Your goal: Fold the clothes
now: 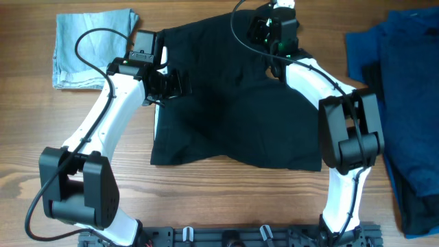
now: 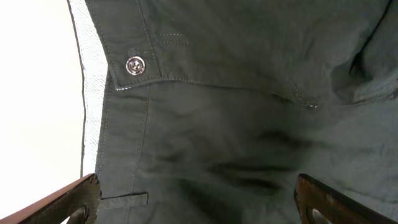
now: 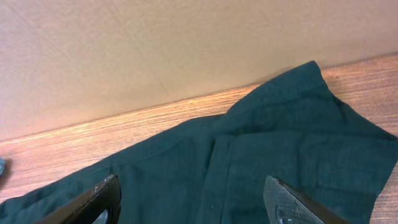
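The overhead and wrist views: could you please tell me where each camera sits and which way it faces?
Overhead: above the table, facing straight down on the black shorts; left arm and right arm show.
Left wrist: on the left arm, close over the waistband button; open left end effector below.
Right wrist: on the right arm, facing over the shorts' edge toward a beige wall; open right end effector below.
Shared: the shorts.

The overhead camera looked straight down on the worktop [image 1: 206,199]; both wrist cameras sat close above the shorts [image 1: 226,116], seen in all three views.
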